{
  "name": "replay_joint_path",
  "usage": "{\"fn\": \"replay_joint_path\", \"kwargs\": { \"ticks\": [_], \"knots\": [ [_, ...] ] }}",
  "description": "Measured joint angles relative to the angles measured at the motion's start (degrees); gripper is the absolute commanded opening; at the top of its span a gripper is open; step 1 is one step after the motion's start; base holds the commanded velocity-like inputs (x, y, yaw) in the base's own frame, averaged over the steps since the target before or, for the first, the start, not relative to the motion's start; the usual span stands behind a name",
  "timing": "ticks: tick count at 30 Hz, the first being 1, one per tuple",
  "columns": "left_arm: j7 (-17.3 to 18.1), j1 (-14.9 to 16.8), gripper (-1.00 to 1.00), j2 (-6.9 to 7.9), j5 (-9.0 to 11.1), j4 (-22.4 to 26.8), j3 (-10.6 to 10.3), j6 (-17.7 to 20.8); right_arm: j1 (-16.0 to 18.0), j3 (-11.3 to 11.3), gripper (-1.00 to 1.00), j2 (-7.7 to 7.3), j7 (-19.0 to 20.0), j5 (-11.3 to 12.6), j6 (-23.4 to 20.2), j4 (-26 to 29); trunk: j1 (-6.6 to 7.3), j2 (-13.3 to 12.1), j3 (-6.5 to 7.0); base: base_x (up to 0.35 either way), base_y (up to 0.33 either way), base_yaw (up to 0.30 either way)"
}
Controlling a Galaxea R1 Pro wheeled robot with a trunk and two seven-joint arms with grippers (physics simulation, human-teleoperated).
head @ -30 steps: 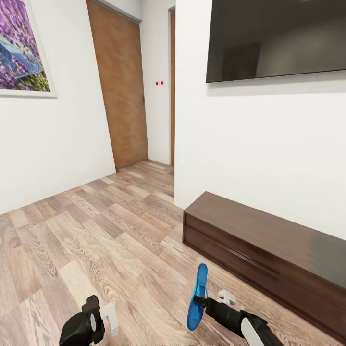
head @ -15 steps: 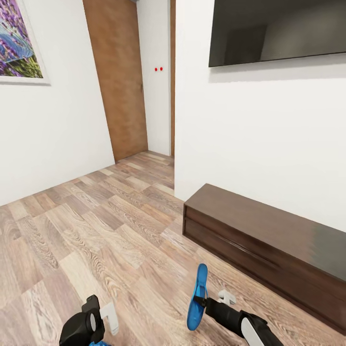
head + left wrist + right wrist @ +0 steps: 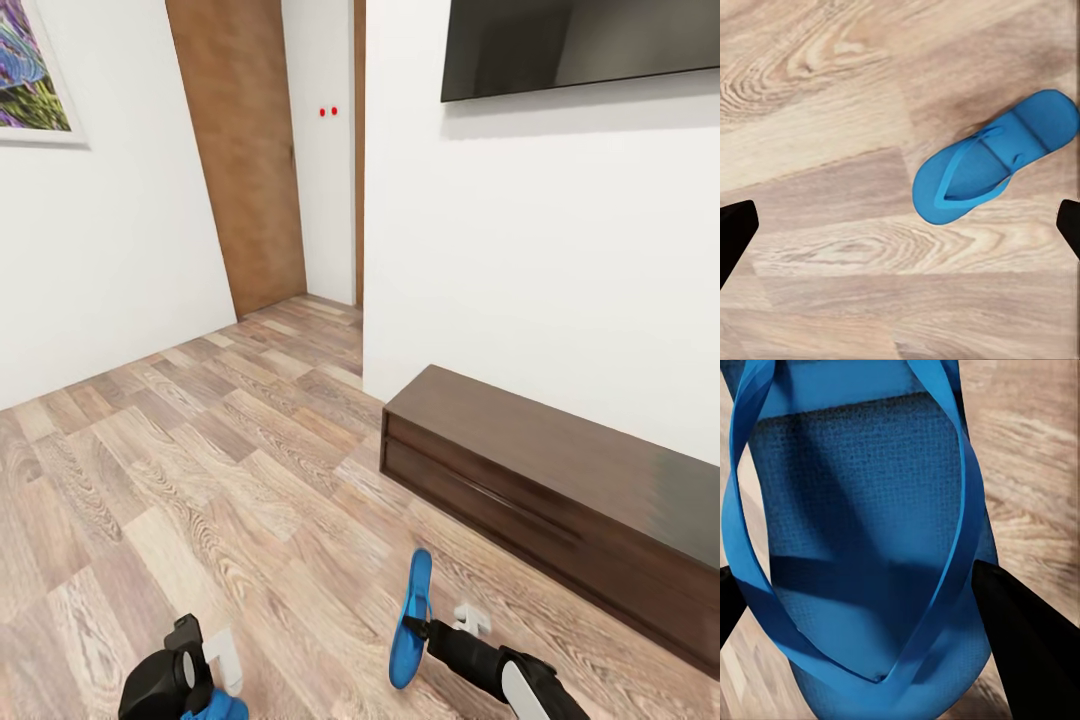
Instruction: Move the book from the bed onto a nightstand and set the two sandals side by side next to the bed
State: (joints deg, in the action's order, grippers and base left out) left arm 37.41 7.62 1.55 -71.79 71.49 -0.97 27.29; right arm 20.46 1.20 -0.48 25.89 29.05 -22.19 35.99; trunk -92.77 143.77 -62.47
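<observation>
Blue sandal (image 3: 411, 620) in right pincer (image 3: 428, 628).

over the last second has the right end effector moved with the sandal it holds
No: the right end effector and sandal sit at the same spot in the head view; the cabinet shifted because the camera moved.

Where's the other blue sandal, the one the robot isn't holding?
The loose sandal lies flat on the wood floor under the left end effector; the head view shows a blue sliver beside it at the bottom edge.

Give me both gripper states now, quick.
Left gripper: open, holding nothing, above a sandal lying on the floor.
Right gripper: shut on the other sandal, held on edge.
</observation>
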Motion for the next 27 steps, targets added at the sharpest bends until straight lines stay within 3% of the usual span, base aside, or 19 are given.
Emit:
{"fn": "replay_joint_path", "kwargs": {
  "ticks": [27],
  "knots": [
    [0.01,1.24,1.00,-0.12,0.24,-0.21,0.17,-0.10,0.00,0.04,-1.00,0.08,-0.12,0.07,0.19,-0.61,-0.70,0.36,-5.99,0.000,0.000,0.000]
  ]
}}
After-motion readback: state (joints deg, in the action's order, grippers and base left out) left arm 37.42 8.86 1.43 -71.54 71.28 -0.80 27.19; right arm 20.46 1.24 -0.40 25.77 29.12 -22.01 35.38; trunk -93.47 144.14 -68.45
